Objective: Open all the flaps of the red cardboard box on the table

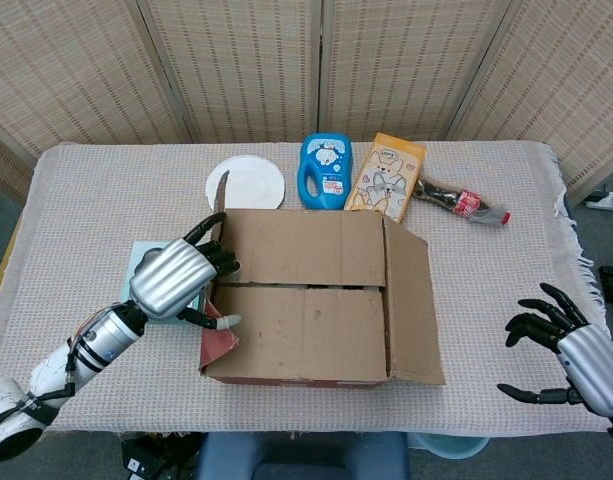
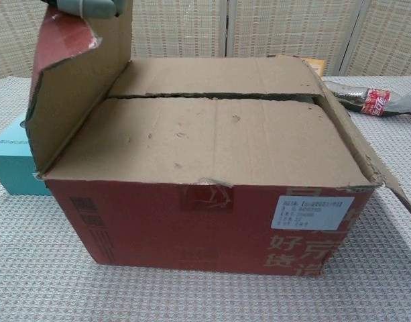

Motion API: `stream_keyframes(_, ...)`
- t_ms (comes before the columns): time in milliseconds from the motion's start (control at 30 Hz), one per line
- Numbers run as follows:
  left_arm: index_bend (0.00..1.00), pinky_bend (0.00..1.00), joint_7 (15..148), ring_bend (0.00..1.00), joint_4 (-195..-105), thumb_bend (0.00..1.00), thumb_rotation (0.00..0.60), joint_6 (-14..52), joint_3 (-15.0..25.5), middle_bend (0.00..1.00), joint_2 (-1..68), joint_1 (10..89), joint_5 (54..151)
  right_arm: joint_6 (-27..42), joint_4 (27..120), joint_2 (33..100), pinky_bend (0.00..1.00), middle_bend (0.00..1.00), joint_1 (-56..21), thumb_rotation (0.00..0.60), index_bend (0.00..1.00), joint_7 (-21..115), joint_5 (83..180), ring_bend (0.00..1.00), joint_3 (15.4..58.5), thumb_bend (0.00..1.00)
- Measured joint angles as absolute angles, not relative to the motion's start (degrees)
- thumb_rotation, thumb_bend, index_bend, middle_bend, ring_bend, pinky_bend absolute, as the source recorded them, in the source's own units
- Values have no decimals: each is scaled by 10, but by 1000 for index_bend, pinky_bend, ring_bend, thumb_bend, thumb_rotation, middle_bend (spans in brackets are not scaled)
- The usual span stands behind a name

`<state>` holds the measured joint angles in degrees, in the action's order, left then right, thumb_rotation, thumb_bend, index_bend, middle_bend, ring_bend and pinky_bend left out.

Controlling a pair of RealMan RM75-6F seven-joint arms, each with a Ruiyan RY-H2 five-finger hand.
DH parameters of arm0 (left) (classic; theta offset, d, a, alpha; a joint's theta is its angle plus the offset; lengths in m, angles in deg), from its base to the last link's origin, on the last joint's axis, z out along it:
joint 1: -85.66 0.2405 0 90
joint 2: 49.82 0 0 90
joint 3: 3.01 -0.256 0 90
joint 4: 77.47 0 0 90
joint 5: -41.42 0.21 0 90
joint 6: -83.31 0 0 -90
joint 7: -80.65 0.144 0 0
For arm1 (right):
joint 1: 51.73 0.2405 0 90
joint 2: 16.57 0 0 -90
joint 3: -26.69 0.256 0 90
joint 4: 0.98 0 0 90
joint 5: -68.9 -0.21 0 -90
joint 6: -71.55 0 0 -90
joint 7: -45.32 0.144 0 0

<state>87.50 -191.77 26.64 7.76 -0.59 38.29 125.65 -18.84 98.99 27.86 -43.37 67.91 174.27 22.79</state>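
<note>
Red cardboard box [image 1: 316, 300]: left flap [image 2: 78, 80] raised near upright.
Left hand [image 1: 176, 280] grips that flap's edge; right hand [image 1: 566, 350] hovers apart, fingers spread, holding nothing.

On my counter [image 1: 86, 200] I count one box [image 1: 316, 300], centre frame, with four flaps: one left flap [image 2: 78, 74] raised, two inner flaps lying flat, one right flap [image 1: 414, 300] folded out. Upper middle: one plate [image 1: 246, 184], one blue jug [image 1: 325, 170], one snack bag [image 1: 384, 177], one bottle [image 1: 464, 202]. Left: one teal carton [image 2: 14, 168]. Two robot hands: left [image 1: 176, 280], right [image 1: 571, 350].
</note>
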Motion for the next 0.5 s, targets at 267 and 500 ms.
stream_keyframes(267,487,0,857,441,-1929,253,260,248,74,478,-36,416,1239,-184,994,275,0,394,-433,328,469,679,1742,175,228,70)
stream_keyframes(500,486,0,849,439,-1924,253,260,235,77,478,-43,437,1221,-167,1011,262,0,319,-426,327,415,673,1749,126,225,71)
